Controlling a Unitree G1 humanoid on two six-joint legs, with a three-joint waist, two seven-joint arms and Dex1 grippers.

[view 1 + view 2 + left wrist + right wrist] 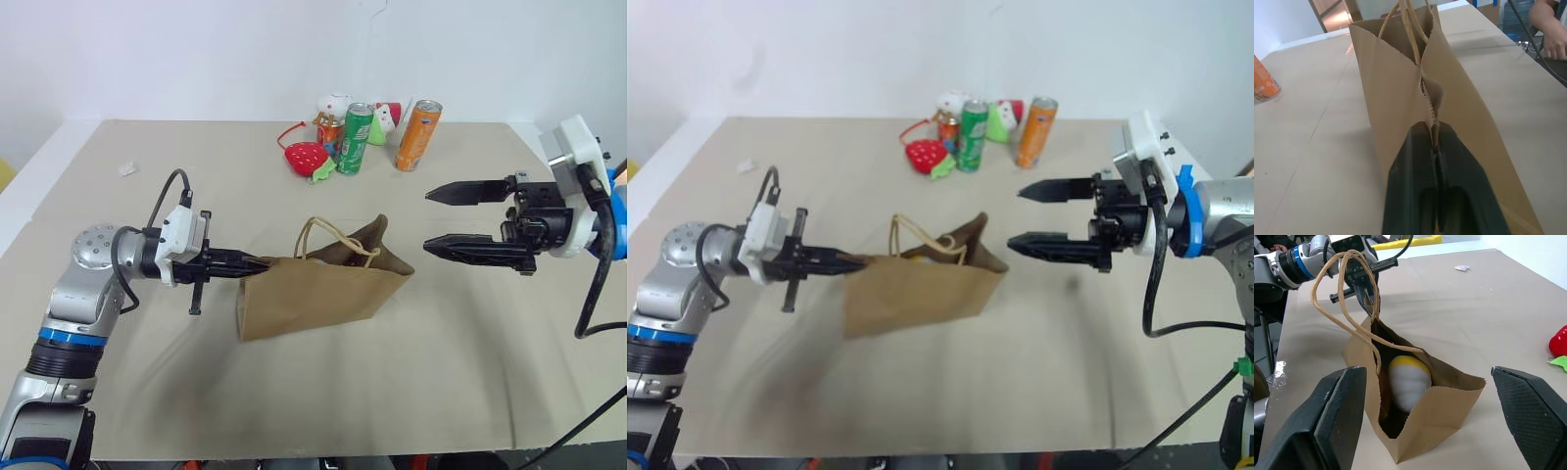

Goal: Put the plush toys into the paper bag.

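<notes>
Pinching the paper bag (313, 294) rim — left end effector (257, 263).

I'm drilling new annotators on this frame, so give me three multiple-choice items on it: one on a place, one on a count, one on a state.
1. Where is the yellow-and-white plush ball?
A. beside the cans
B. inside the paper bag
C. in the right claw

2. How many drink cans stand at the table's far edge?
A. one
B. five
C. three

3. How is the right claw?
A. open, holding nothing
B. shut on a handle
C. shut on the strawberry plush

Key: 1 B, the right wrist view looks down on the ball in the bag's mouth. 2 C, a red can, a green can and an orange can. 3 A, its fingers stand wide apart beside the bag.
</notes>
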